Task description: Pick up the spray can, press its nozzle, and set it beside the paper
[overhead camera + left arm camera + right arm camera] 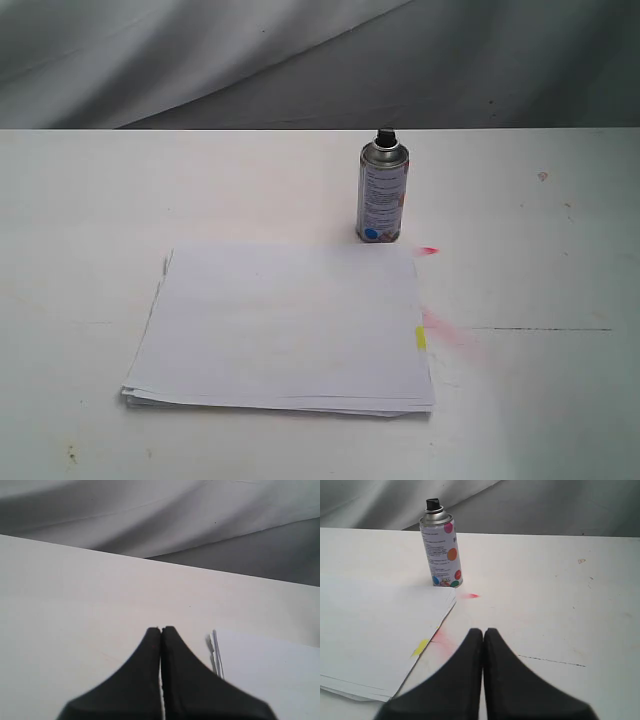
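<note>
The spray can (pixel 383 192) stands upright on the white table, just behind the far right corner of the paper (pixel 285 325); its black nozzle (pixel 385 136) tops the silver rim. In the right wrist view the spray can (pixel 441 550) with coloured dots stands well ahead of my right gripper (pixel 483 631), which is shut and empty; the paper (pixel 375 630) with its yellow tab (pixel 420 647) lies beside it. My left gripper (pixel 161 630) is shut and empty over bare table, with a corner of the paper (pixel 270 670) beside it. Neither gripper shows in the exterior view.
Pink spray marks (pixel 445 328) stain the table beside the paper's right edge, with a smaller red mark (pixel 429 250) near the can. A thin dark line (pixel 540 329) runs across the table (pixel 80 200) at right. Grey cloth (pixel 300 60) hangs behind the table's far edge.
</note>
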Action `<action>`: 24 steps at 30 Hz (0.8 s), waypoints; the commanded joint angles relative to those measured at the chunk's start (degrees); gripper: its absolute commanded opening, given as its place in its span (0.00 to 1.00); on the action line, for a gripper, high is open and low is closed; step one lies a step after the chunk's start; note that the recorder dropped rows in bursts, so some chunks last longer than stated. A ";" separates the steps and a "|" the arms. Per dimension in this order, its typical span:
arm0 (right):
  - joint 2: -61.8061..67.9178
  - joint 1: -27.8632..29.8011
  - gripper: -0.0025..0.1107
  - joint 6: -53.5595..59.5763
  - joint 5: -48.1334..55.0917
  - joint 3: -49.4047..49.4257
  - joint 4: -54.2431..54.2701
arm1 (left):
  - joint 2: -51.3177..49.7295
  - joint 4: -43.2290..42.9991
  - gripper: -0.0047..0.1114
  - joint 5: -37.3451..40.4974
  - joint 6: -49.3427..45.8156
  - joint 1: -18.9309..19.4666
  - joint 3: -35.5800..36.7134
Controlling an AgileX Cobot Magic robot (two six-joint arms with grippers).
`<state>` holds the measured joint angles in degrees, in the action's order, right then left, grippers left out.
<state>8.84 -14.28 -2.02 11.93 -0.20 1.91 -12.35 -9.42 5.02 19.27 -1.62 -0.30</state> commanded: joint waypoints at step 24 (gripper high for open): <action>-0.20 0.14 0.02 -0.26 17.56 -14.87 3.14 | 0.31 -0.07 0.04 -0.06 0.16 -0.28 0.30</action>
<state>8.84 -14.28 -2.02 25.10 -9.05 4.62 -12.35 -9.42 5.02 19.27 -1.62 -0.30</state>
